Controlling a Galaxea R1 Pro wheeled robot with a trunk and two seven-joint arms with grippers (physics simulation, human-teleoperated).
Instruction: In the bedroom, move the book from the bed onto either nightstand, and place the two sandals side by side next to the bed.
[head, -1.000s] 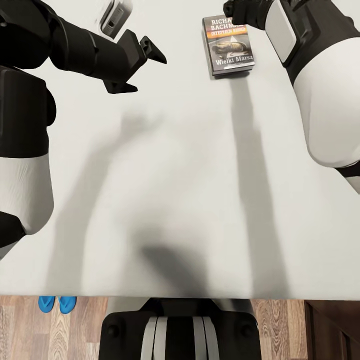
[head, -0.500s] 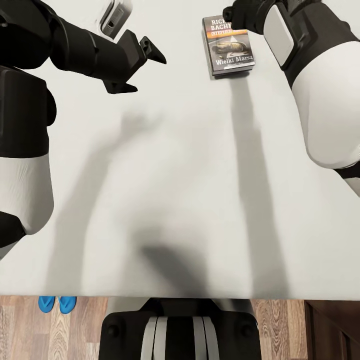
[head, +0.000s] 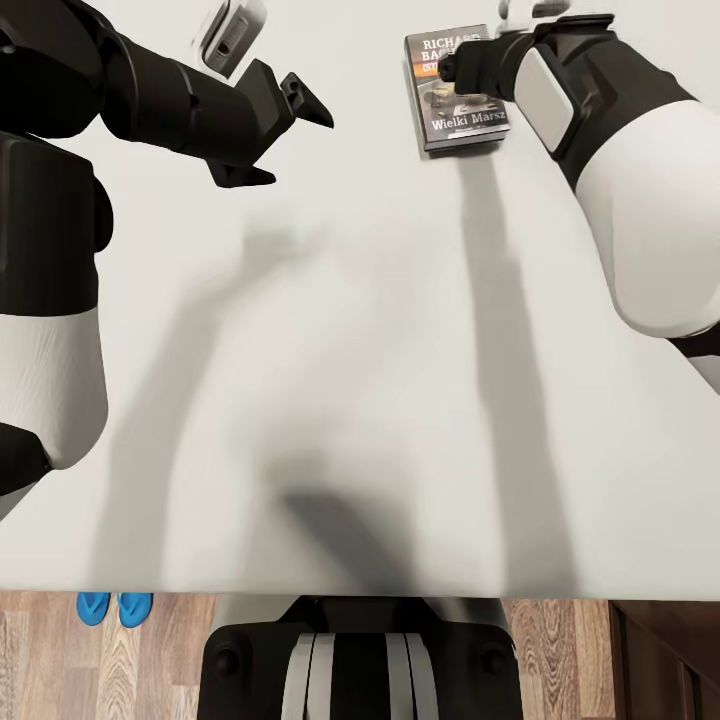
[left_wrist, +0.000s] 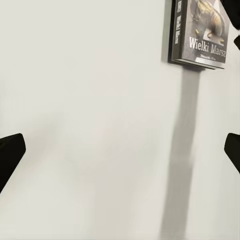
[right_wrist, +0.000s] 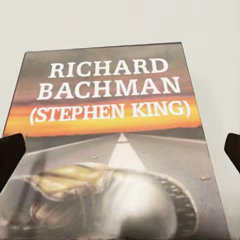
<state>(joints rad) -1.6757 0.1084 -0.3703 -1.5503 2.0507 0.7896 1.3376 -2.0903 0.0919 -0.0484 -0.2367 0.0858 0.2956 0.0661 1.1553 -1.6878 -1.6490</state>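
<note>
Right arm (head: 560, 90) bent over book (head: 455, 120), jaws spread.

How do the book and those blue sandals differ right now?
The book lies up on the bed; the sandals sit on the wood floor beside it. The book is dark and rectangular with white lettering; the sandals are plain bright blue with rounded ends. Both lie flat, ungrasped.
</note>
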